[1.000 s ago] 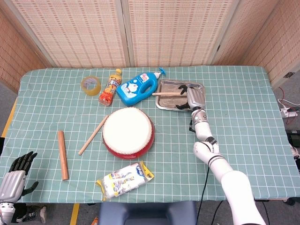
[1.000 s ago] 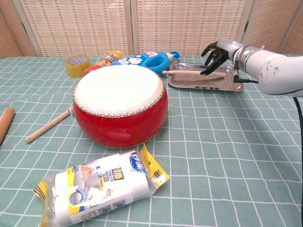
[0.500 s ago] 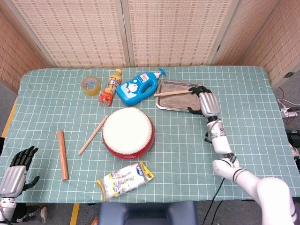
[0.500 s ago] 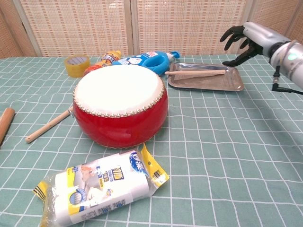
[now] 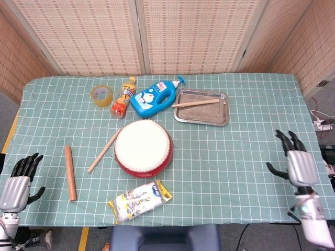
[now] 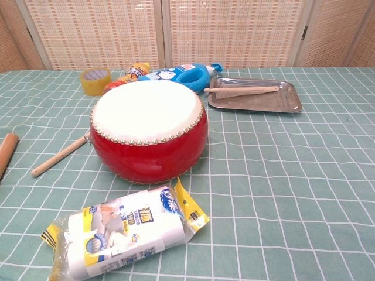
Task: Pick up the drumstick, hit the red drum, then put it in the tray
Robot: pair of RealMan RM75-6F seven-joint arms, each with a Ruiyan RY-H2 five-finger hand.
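Observation:
A wooden drumstick (image 5: 196, 103) (image 6: 241, 90) lies in the metal tray (image 5: 215, 117) (image 6: 281, 106) at the back right, its thin end over the tray's left rim. The red drum (image 5: 143, 148) (image 6: 149, 132) with its white skin stands mid-table. A second drumstick (image 5: 103, 151) (image 6: 60, 155) lies on the cloth left of the drum. My right hand (image 5: 297, 163) hangs open near the table's front right corner, far from the tray. My left hand (image 5: 19, 185) is open over the front left corner. Neither hand shows in the chest view.
Behind the drum lie a blue bottle (image 5: 154, 98), an orange bottle (image 5: 122, 98) and a roll of tape (image 5: 101, 94). A thick wooden rod (image 5: 69, 172) lies at the left. A packet of tissues (image 5: 139, 200) (image 6: 123, 229) sits at the front edge.
My right hand has left the drumstick lying in the tray and drawn back from it to the front right corner, out of the chest view. The left hand barely moved.

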